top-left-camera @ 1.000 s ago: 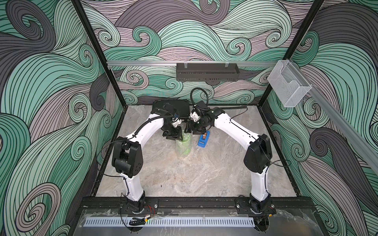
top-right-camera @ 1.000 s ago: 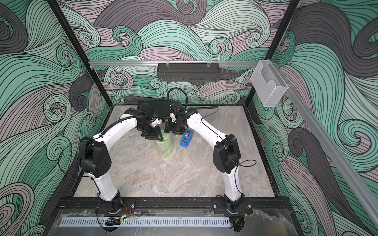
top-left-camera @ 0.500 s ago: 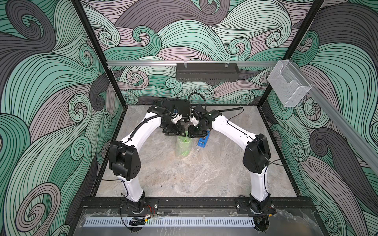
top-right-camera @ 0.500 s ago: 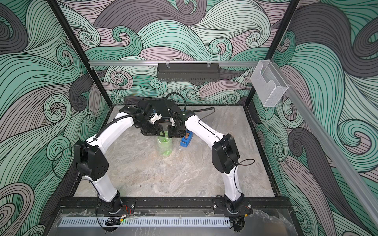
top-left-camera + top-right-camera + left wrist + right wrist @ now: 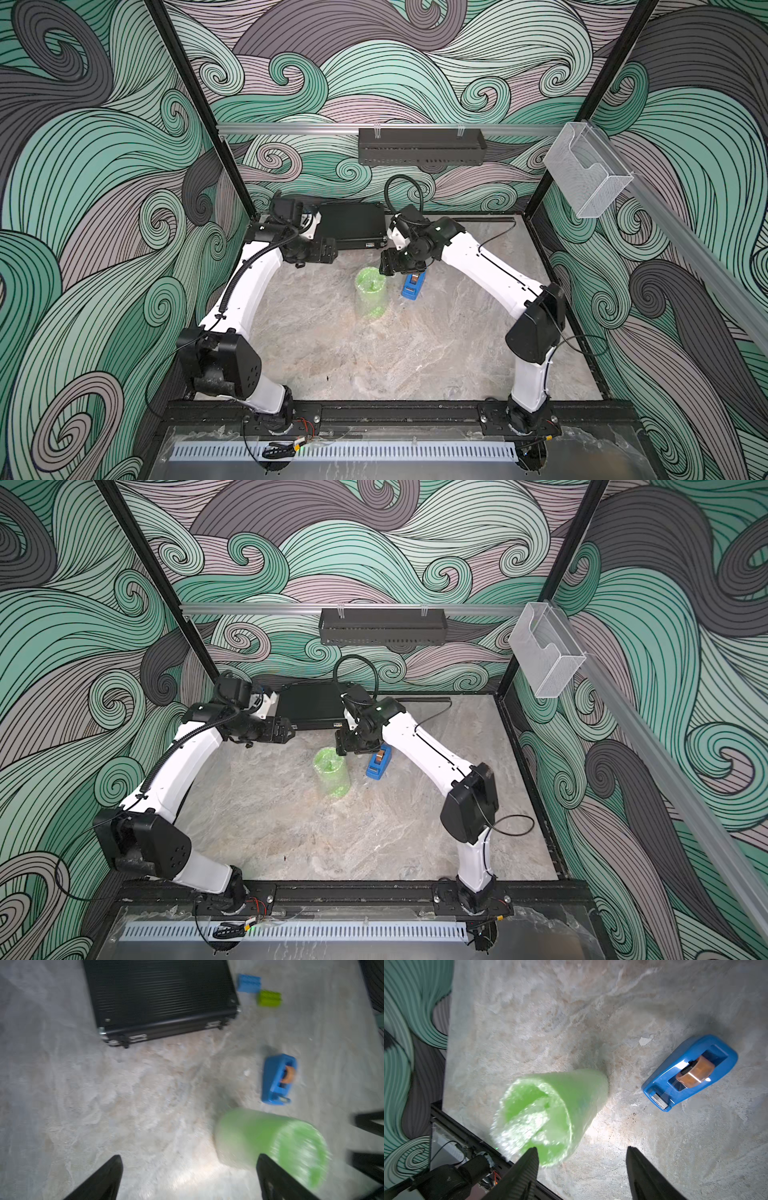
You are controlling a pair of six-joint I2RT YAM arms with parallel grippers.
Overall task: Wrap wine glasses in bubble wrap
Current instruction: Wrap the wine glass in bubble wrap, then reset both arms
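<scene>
— While both arms reach toward the back of the table (image 5: 374, 365), where do we see the goblet (image 5: 369, 281)?
— We see it upright between the two arms, rolled inside the bubble wrap (image 5: 372, 306), with the blue tape dispenser (image 5: 412, 286) just beside it.
— And the fingers?
— We find the left gripper (image 5: 189, 1157) spread wide with bare table between its fingers, apart from the goblet on its right. The right gripper (image 5: 581, 1148) gapes too, empty, close by the wrap's rim; whether one finger touches it we cannot tell.
— And behind?
— We see a black case (image 5: 353, 224) lying at the table's far edge
</scene>
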